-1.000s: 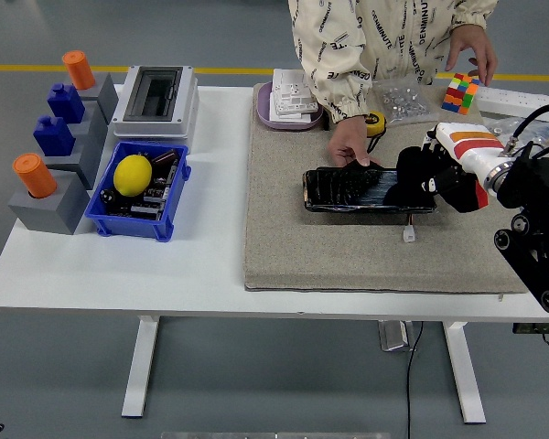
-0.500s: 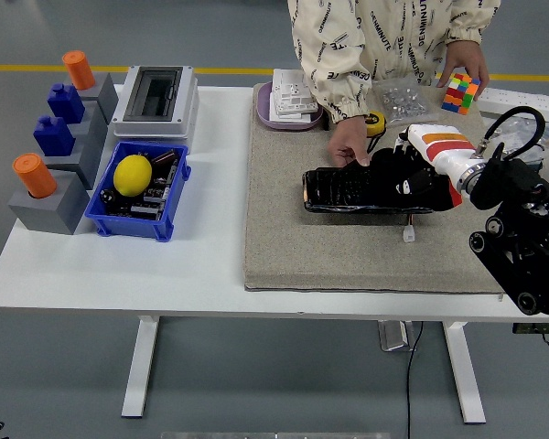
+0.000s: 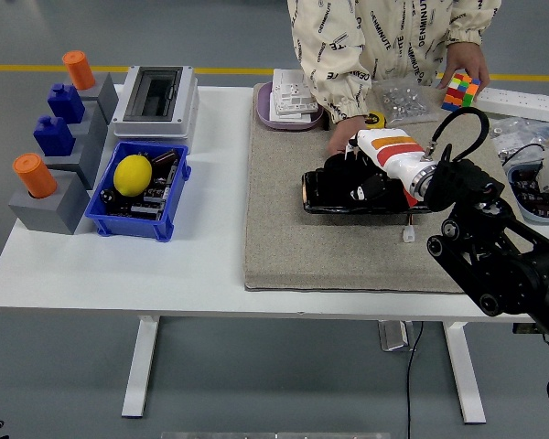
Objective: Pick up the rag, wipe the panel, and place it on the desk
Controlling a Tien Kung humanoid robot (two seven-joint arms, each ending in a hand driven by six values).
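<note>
A glossy black panel point(image 3: 318, 194) lies on the grey mat point(image 3: 293, 238), right of the table's centre. My right hand point(image 3: 351, 176), black with a white, orange-striped forearm, presses down on the panel's left half, fingers curled over a dark rag point(image 3: 340, 168) that is hard to tell from the hand. A person's hand point(image 3: 341, 138) rests at the panel's far edge, just behind my hand. Only the tip of my left hand shows, at the bottom left corner.
At the left stand a blue bin point(image 3: 169, 219) with a lemon point(image 3: 133, 174), a grey switch box point(image 3: 154, 96) and grey blocks point(image 3: 50, 197). A parts tray point(image 3: 291, 99), a screw bag point(image 3: 401, 97) and a Rubik's cube point(image 3: 460, 91) under the person's other hand line the far edge.
My right hand has slid left along the panel with the rag, from its right end to its left half. The person's hand stays at the panel's far edge.
</note>
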